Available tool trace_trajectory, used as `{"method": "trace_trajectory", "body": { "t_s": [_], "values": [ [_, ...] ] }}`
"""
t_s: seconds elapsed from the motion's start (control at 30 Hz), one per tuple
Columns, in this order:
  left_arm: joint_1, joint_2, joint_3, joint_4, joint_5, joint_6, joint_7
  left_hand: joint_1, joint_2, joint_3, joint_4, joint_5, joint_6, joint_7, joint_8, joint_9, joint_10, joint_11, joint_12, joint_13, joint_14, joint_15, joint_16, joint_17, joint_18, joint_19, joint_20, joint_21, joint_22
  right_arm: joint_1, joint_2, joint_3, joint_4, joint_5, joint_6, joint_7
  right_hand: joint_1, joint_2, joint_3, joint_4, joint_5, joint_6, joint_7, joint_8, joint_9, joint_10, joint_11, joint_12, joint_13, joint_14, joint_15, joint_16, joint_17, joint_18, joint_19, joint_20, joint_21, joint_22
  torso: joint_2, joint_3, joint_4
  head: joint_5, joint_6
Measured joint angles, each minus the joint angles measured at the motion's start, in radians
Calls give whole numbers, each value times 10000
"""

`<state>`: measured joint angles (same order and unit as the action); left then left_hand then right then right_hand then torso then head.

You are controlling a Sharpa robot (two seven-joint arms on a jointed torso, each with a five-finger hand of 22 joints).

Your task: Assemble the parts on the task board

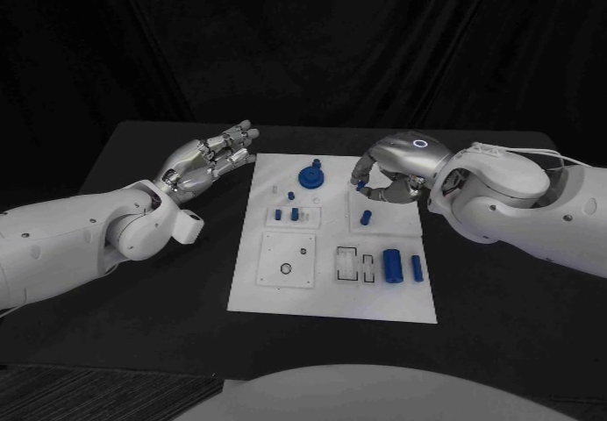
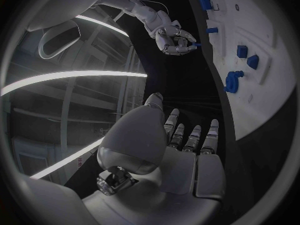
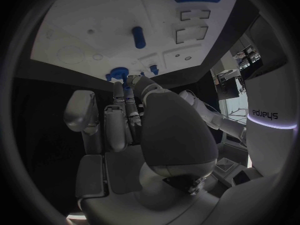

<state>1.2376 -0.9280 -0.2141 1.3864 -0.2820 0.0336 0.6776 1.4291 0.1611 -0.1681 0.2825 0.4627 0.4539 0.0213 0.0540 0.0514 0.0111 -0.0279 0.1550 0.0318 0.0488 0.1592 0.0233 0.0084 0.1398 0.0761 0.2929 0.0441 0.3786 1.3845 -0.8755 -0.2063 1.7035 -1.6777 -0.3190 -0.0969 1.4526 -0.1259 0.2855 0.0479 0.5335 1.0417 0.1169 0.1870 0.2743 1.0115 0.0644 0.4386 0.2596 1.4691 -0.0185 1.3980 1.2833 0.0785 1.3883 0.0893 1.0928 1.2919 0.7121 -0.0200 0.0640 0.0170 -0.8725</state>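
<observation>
1. Board [image 1: 332,303]: I see the white plate lying flat in the middle of the black bench [image 1: 152,333], between my two arms.
2. Left hand [image 1: 209,160]: it hovers over the bench just beside the board's far left corner, palm facing inward, fingers [image 2: 178,135] straight and slightly apart, holding nothing (the left wrist view shows the same bare palm).
3. Right hand [image 1: 386,180]: it sits over the board's far right part, fingers [image 3: 128,110] curled in toward one another. In the left wrist view a small blue piece [image 2: 197,44] shows at their tips; I cannot tell for sure whether it is pinched.
4. Round part [image 1: 311,178]: a blue disc with a stem, at the board's far middle, just left of the right hand.
5. Peg [image 1: 366,217]: a short blue piece on the board directly below the right hand.
6. Two small pegs [image 1: 287,213]: standing side by side, left of centre.
7. Cylinders [image 1: 403,266]: a thick one and a thin one, lying near the right edge.
</observation>
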Motion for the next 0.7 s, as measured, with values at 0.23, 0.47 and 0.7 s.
{"method": "trace_trajectory", "body": {
  "t_s": [0.23, 0.47, 0.7],
  "values": [
    [-28, -4, -1, -8, 0, 0, 1, 26, 25, 0, 0, 0, 0, 0, 0, 0, 0, 1, 0, 0, 0, 0, 0, 0, -1, 0, 0, 0, -5, -343, 747, 3, 177, -19, 146, -8, 0, 0, 1, 1, 0, 3, -2, 0, 0, 28, 20, 0, -3, 0, 0, 0, 0, 1, -1, 0, 0, 0, -18, -9, 4, 158, 0],
    [-54, -11, -3, -11, 1, -2, 1, 26, 26, 0, 0, 0, 0, 1, 0, 0, 36, 36, 3, 0, -1, 0, 0, 0, 0, 0, 0, 0, -12, -659, 1261, -3, 111, -230, 350, -6, 3, -3, 1, 0, 0, 2, -1, 0, 1, 41, 30, -1, -5, 0, 0, 0, 0, 1, -1, 0, 0, 0, -28, -6, 8, 267, 0],
    [-61, -26, -3, 3, 2, -6, 1, 53, 53, 0, 0, 1, 0, 1, 0, 0, 36, 37, 115, 0, -1, -2, 0, -1, 0, 0, 0, 0, -42, -908, 1593, 1, -53, -453, 557, -6, 3, -3, 1, 0, 0, 1, 0, 0, 2, 72, 1, -1, -45, 0, 0, 0, 0, 0, -1, 0, 0, 0, -26, 0, 12, 318, 0]
  ]
}}
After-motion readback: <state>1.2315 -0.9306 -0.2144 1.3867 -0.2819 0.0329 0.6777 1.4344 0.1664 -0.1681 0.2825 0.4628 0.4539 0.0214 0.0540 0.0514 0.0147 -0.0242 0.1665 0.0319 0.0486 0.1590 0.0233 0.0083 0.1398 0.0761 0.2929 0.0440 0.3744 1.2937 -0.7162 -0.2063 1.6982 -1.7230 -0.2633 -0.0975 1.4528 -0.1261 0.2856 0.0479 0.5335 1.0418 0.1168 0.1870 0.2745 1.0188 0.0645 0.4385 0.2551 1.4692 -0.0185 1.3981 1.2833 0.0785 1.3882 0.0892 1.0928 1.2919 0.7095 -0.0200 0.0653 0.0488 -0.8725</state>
